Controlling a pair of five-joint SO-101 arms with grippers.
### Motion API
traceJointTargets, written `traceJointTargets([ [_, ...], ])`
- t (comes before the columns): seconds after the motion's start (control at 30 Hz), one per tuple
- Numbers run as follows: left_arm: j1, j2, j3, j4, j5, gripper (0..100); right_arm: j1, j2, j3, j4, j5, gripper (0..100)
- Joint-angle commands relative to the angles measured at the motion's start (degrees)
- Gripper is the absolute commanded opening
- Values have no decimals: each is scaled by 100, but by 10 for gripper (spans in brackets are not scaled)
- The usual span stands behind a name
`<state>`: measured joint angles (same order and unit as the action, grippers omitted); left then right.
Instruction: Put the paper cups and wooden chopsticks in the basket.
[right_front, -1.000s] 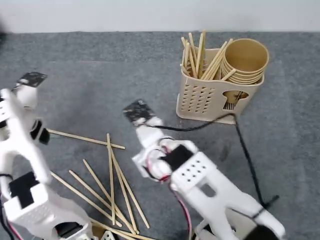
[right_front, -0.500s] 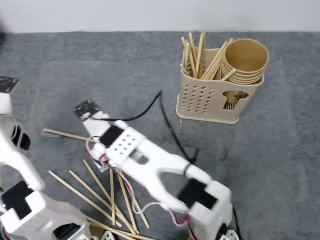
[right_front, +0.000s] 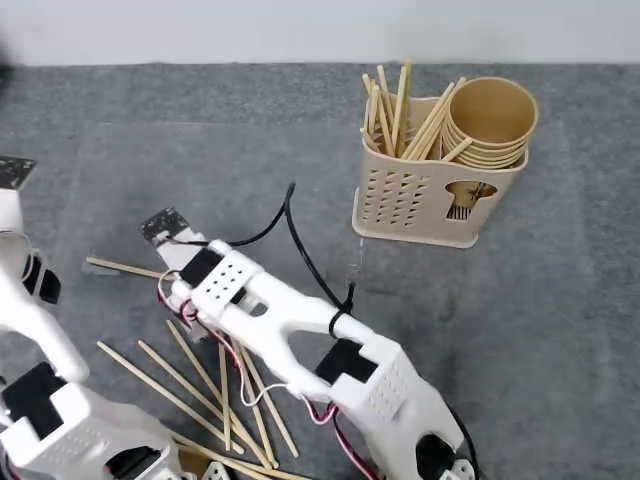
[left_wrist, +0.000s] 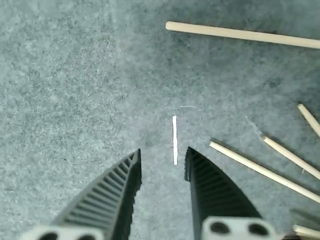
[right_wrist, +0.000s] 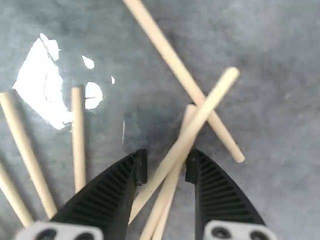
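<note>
**Right pincer set low over the scattered chopsticks**

We see the right arm stretched low across the grey mat, with its wrist bent down over the loose wooden chopsticks. The right pincer points at the mat with its jaws parted by a narrow gap. Two crossed sticks run into that gap, and we cannot tell whether either jaw touches them. More sticks lie just beside one jaw, and another slants away beyond the tips.

The left arm stands folded at the mat's edge, well apart from the right pincer. The left pincer also faces down, jaws slightly apart and holding nothing, with stick ends lying near one side of it.

The basket stands well beyond the right pincer. Inside it are the stacked paper cups and a sheaf of upright chopsticks.
</note>
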<state>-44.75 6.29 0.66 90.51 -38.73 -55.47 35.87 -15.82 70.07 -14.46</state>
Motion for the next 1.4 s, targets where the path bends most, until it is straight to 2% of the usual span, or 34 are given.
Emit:
traceJointTargets([
  [0.0,-9,-325,-31,-70,-35,145,224,-22,-237,356,123,129],
  [0.13,-9,-325,-31,-62,-35,145,259,40,-211,374,264,6],
  [0.4,-9,-325,31,-62,-35,145,655,4,-237,541,668,8],
  [0.73,-9,-325,31,-62,-35,145,989,-2457,-237,1385,1284,8],
  [1.07,-9,-325,31,-44,-35,145,1640,-4391,-290,1420,1538,8],
  [1.37,-9,-325,101,-62,-35,145,2501,-4673,-2066,1262,1538,8],
])
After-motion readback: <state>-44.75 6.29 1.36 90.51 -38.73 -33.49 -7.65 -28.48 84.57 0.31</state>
